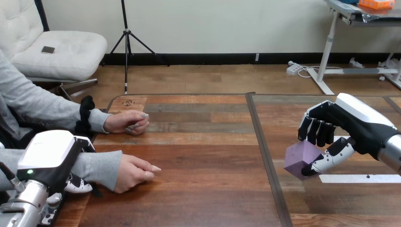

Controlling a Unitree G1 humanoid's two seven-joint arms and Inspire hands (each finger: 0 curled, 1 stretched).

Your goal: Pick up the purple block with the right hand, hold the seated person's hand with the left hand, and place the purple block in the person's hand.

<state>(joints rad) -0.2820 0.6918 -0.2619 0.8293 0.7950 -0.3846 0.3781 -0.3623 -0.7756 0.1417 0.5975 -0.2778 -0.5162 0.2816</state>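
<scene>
The purple block (301, 157) hangs just above the table at the right, tilted. My right hand (347, 124) is shut on it, fingers over its top and thumb under its near side. At the lower left my left hand (49, 153) lies over the grey sleeve of the person's near forearm, with a thumb or finger (78, 186) curled under the sleeve. The person's near hand (135, 172) rests on the table past my left hand, knuckles up and fingers loosely curled. It is well apart from the block.
The person's far hand (128, 122) rests curled on the table at the left, farther back. A white strip (359, 178) lies on the table under my right hand. A dark seam (265, 156) runs across the wooden table (203, 156).
</scene>
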